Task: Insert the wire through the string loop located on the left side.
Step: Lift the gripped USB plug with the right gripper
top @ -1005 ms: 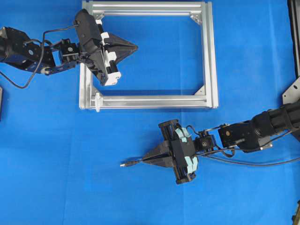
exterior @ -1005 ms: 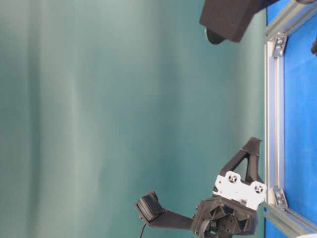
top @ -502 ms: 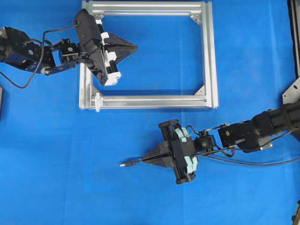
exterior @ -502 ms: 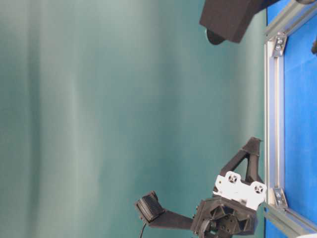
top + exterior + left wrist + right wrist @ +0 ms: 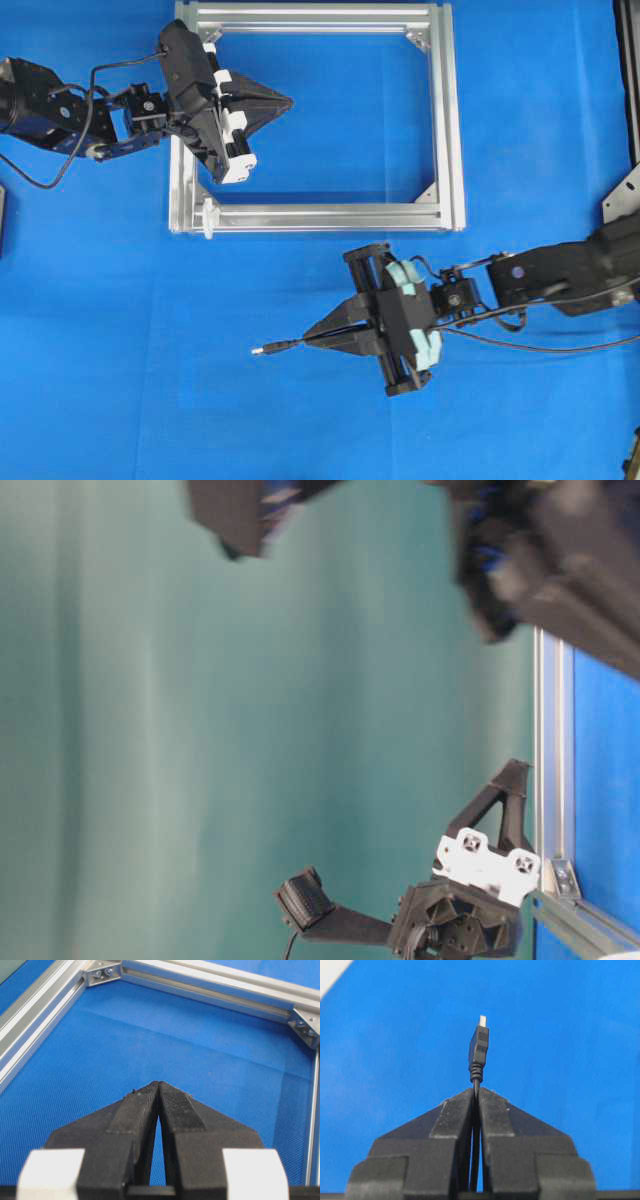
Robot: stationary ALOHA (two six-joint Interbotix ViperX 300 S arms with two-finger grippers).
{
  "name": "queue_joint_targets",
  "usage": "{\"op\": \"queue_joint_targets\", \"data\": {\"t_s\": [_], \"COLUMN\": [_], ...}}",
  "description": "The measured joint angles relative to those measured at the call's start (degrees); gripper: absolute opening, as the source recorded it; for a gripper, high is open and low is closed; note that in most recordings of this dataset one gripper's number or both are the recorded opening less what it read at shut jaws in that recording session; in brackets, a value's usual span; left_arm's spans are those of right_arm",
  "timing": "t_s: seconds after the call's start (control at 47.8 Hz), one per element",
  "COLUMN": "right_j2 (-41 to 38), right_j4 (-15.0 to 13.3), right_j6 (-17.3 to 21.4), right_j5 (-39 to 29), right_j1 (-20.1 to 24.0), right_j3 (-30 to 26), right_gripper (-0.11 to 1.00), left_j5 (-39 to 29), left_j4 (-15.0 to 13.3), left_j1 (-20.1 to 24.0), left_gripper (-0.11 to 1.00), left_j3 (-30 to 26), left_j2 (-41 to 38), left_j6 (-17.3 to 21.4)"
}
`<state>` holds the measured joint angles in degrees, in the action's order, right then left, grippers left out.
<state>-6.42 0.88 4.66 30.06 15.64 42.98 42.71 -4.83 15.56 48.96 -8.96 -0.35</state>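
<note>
Wire [image 5: 290, 346] sits pinched in the right gripper [image 5: 315, 338], whose jaws are closed tight on the black cable just behind the plug; the slim plug [image 5: 478, 1049] and its silvery tip stick out ahead of the fingertips, pointing toward 9 o'clock in the overhead view, above the blue table [image 5: 120, 380]. The rest of the cable trails off toward 3 o'clock under the right arm.

At about 11 o'clock from the plug, well apart from it, a small white piece [image 5: 209, 218] stands at the lower-left corner of the aluminium frame [image 5: 447, 120]; this is probably the string loop, though it is too small to make out an opening. The left gripper [image 5: 158, 1088] hangs over the frame's upper-left part with its jaws pressed together and nothing between them.

Likely risks: the free length ahead of the jaws is short but flexible, so it could droop or swing and miss so tiny an opening. The loop is soft and may be pushed aside rather than threaded. The trailing cable could drag and tug the plug off line.

No brand, label or writing can be read in any view.
</note>
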Motion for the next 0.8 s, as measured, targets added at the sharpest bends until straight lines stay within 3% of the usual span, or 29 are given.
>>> {"op": "queue_joint_targets", "data": {"t_s": [0.795], "right_j2": [2.02], "right_j4": [0.0], "right_j6": [-0.18], "right_j5": [-1.85], "right_j1": [0.0], "right_j3": [-0.09], "right_gripper": [0.0], "left_j5": [0.0], "left_j4": [0.0], "left_j1": [0.0], "left_gripper": [0.0], "left_j3": [0.0], "left_j2": [0.0], "left_j6": [0.0]}}
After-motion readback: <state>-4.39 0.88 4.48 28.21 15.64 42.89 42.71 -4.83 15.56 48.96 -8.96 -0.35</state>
